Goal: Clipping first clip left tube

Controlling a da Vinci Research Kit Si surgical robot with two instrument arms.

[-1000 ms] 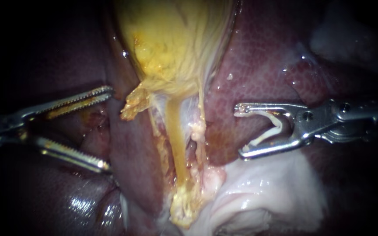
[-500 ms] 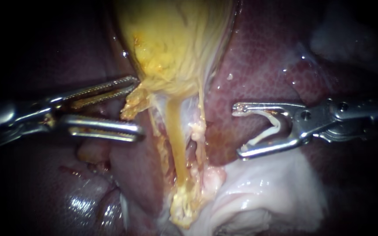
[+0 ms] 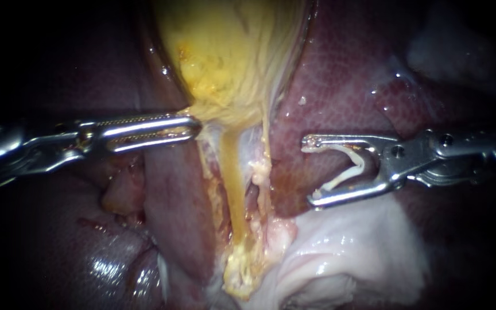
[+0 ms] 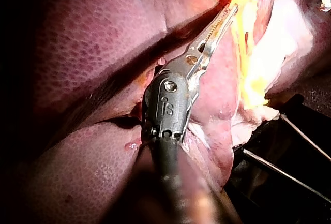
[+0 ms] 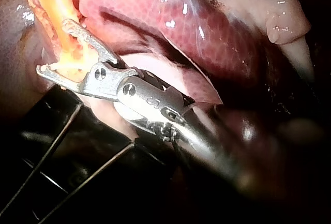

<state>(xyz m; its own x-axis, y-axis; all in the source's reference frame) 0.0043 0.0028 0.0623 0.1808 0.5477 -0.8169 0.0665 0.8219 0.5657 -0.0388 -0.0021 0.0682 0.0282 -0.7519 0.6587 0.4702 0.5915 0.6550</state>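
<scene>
At the endoscope view's left edge, shadow swallows the shaft of the left instrument (image 3: 193,126). Its jaws lie level and are closed to a thin slit with a sliver of yellow tissue in it. Their tips pinch the lower end of the gallbladder (image 3: 231,57), whose upper part is cut off by the frame. The left wrist view shows this instrument (image 4: 231,12) tip-first against the same yellow tissue, which glares too brightly to show where the grip ends. Just right of the tips, the yellow left tube (image 3: 233,195) runs down from the gallbladder, and its lower end is buried in lumpy yellow-white tissue. A thinner strand (image 3: 265,143) lies beside it on the right, partly hidden. Further right, over the liver (image 3: 340,86) and apart from the tube, the right instrument (image 3: 310,171) has its jaws spread wide around a white clip (image 3: 363,166). One leg of the clip lies against each jaw, and its mouth faces the tube. Pale tissue (image 3: 351,252) lies below, and the shaft fades into darkness at the right edge. In the right wrist view, yellow tissue shows through the gap of this instrument (image 5: 51,47). Depth cannot be judged there, and the clip is hard to make out.
</scene>
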